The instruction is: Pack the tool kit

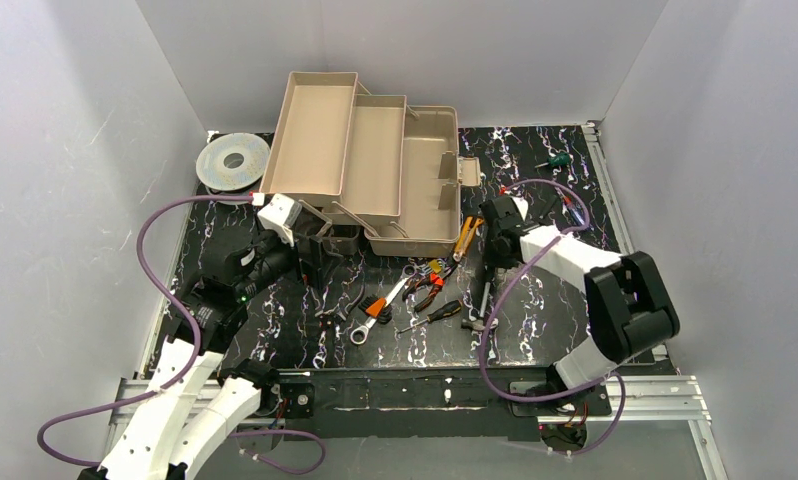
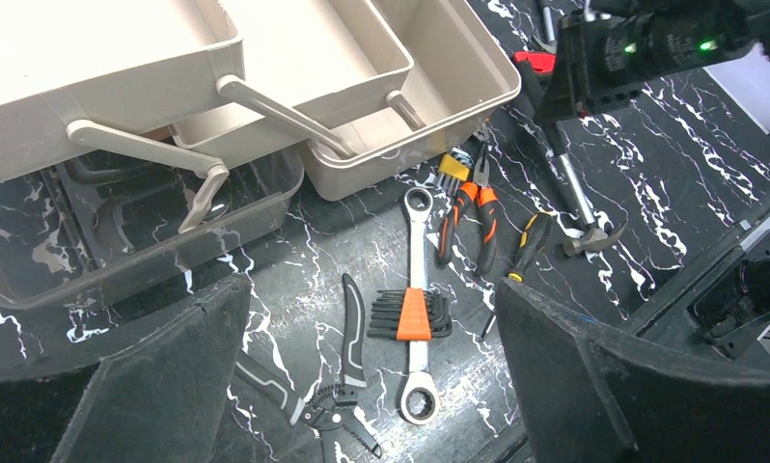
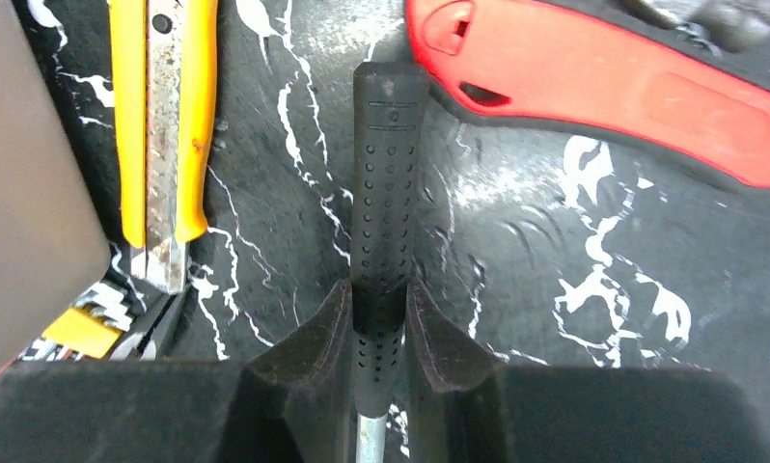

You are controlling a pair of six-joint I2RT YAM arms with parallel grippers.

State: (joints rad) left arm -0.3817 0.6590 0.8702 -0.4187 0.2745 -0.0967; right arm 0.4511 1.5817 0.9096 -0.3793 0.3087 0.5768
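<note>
While right pincer (image 3: pixel 378 311) is clenching on black handle of hammer (image 3: pixel 386 164), fingers pressing both its sides, we are seeing hammer lying flat on marbled mat (image 3: pixel 516 289). Red knife (image 3: pixel 613 87) is lying just far-right of handle tip, yellow cutter (image 3: pixel 159 125) lying to left, beside tan toolbox (image 1: pixel 375 170). Toolbox is sitting open at far centre, trays folded out. Left pincer (image 2: pixel 371 299) is hanging released, jaws wide, above wrench (image 2: pixel 418 289), orange pliers (image 2: pixel 463 217) and hex keys (image 2: pixel 412 315) near toolbox.
</note>
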